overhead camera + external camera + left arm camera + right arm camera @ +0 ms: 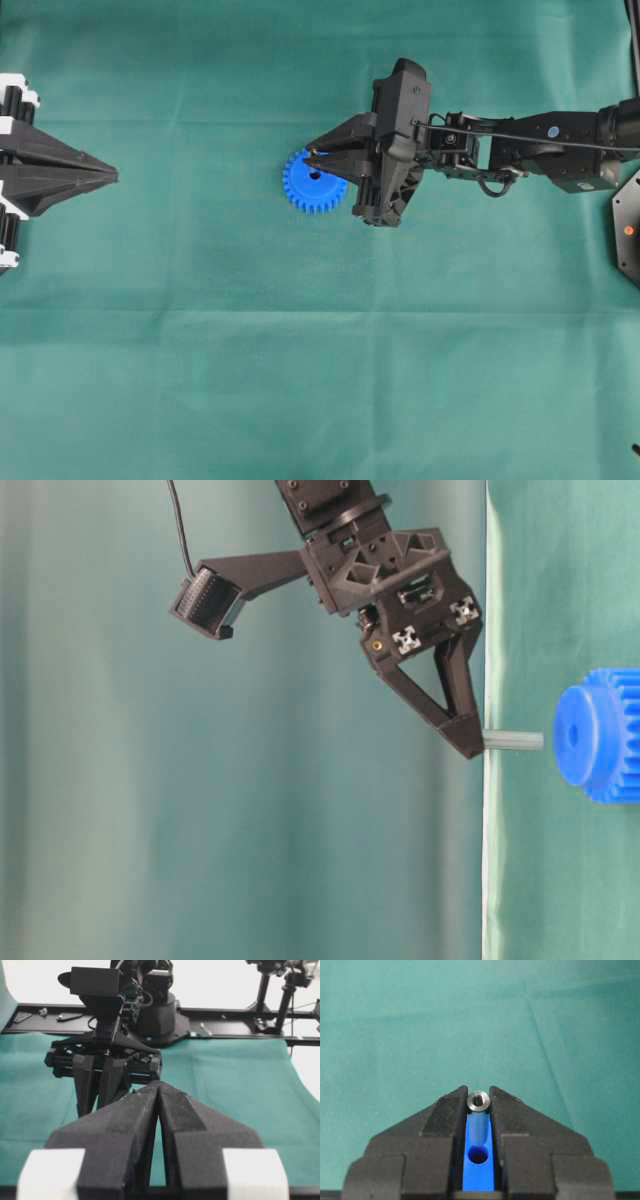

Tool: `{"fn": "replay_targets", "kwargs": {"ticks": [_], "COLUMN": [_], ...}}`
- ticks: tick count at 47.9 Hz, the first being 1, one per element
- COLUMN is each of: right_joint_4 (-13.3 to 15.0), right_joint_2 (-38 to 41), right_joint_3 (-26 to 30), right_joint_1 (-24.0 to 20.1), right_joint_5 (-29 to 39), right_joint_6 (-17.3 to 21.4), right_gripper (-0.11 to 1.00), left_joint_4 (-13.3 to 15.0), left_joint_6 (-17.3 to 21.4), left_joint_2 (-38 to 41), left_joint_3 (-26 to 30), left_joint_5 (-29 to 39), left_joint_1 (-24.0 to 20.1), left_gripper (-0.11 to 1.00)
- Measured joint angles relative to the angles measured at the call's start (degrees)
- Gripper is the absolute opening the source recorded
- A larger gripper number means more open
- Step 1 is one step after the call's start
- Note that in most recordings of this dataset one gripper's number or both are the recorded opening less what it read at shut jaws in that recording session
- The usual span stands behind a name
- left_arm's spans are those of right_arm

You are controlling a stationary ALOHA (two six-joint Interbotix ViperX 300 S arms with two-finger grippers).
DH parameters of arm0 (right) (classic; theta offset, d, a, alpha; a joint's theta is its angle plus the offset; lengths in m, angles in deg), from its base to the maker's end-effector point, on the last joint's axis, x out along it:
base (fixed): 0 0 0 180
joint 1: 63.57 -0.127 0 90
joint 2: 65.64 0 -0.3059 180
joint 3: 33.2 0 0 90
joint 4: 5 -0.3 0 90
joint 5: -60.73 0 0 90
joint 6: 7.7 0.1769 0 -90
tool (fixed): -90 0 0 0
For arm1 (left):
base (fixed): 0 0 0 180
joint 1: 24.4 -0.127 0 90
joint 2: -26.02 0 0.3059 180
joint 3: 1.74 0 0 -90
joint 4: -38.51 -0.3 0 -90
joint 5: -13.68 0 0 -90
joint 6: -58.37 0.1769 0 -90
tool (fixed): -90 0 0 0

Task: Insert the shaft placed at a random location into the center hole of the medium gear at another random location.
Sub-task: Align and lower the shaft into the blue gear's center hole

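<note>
The medium gear (308,190) is bright blue and lies flat on the green cloth near the middle. My right gripper (314,153) hovers over it, shut on the shaft (479,1101), a short silvery pin held upright between the fingertips. In the table-level view the shaft (513,741) points at the gear (600,735), with a small gap before the hub and roughly in line with the center hole (573,734). Below the shaft, the center hole (478,1155) shows between the fingers. My left gripper (113,175) rests far to the left, shut on nothing.
Green cloth (300,380) covers the table. The right arm (540,150) reaches in from the right edge. A black plate (628,230) sits at the far right. Behind the cloth, a black frame rail (240,1022) carries the right arm's base.
</note>
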Motion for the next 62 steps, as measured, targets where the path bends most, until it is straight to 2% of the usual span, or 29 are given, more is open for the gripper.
{"fn": "replay_targets", "kwargs": {"ticks": [62], "right_joint_4": [-0.26], "right_joint_2": [6.86], "right_joint_3": [0.00], "right_joint_1": [-0.18], "right_joint_5": [-0.79], "right_joint_6": [0.00], "right_gripper": [0.14], "left_joint_4": [0.09], "left_joint_6": [0.00], "left_joint_2": [0.09], "left_joint_3": [0.00], "left_joint_5": [0.00], "left_joint_1": [0.00], "left_gripper": [0.00]}}
